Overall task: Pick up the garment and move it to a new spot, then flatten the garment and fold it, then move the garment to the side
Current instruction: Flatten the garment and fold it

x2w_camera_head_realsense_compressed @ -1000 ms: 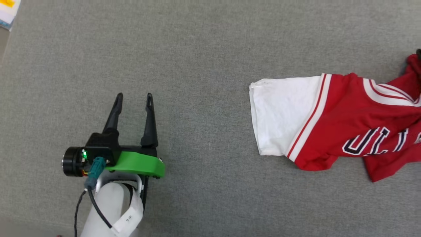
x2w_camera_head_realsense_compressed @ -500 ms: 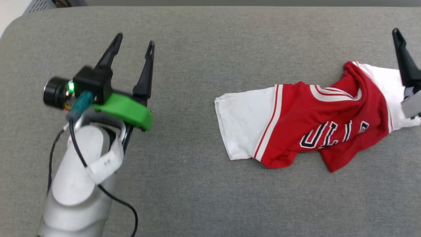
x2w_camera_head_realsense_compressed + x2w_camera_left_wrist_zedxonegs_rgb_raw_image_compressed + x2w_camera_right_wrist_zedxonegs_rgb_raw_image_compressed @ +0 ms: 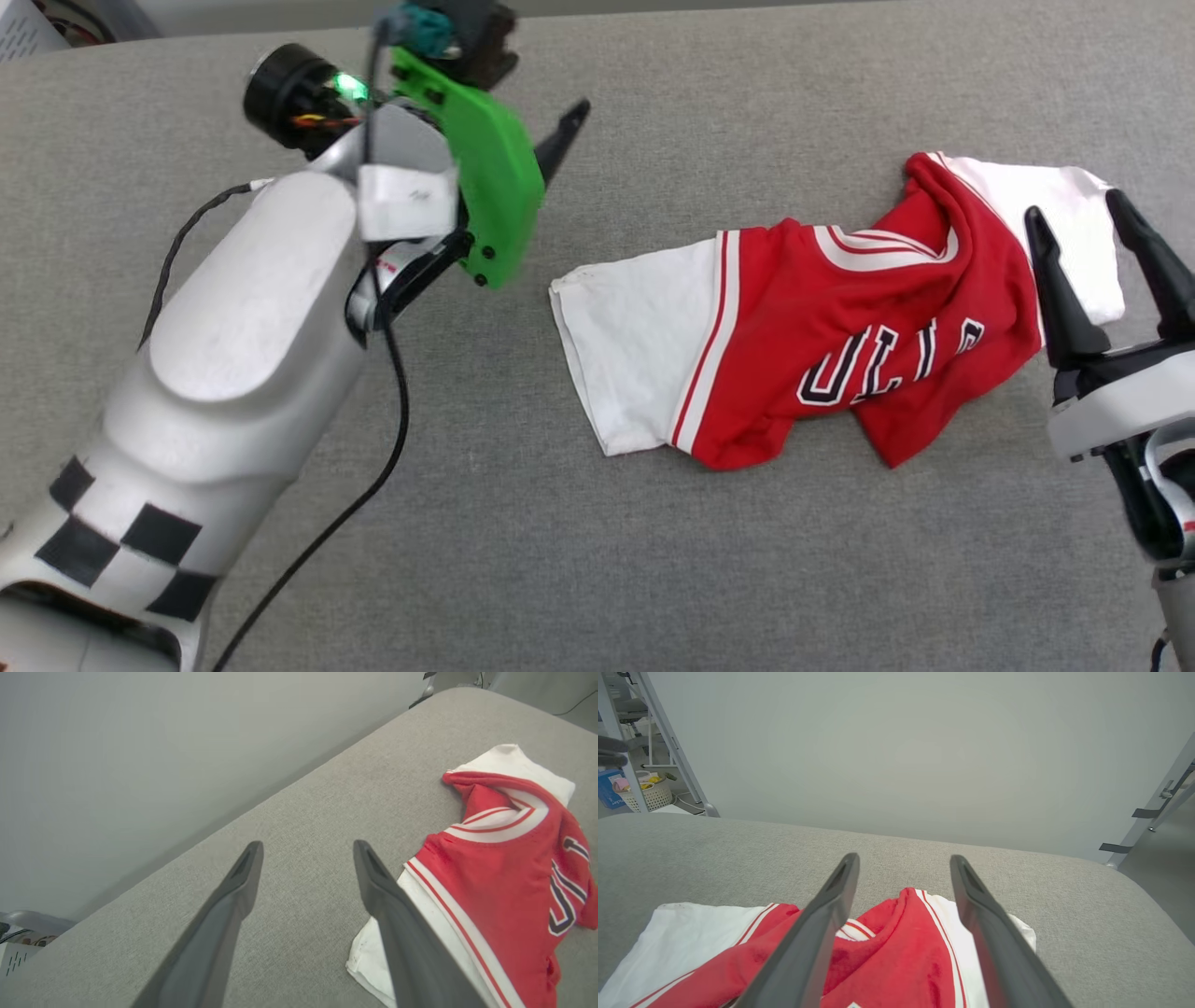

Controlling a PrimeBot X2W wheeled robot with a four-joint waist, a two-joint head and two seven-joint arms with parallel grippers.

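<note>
Hidden: the black lettering (image 3: 878,369) is partly disappearing into folds; a green mount (image 3: 490,177) is covering one left finger.
Count: one garment (image 3: 840,317) with two white sleeves; two grippers.
Garment: is lying crumpled on the grey fabric surface (image 3: 653,560), between the grippers.
Left gripper (image 3: 307,845): is standing wide, holding nothing.
Right gripper (image 3: 1074,210): is standing wide, empty, beside the garment's right end.

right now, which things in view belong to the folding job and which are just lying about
Job: garment, crumpled on the grey surface; left claw, open; right claw, open.
Lying about: white basket and blue box by the metal rack, beyond the surface.
</note>
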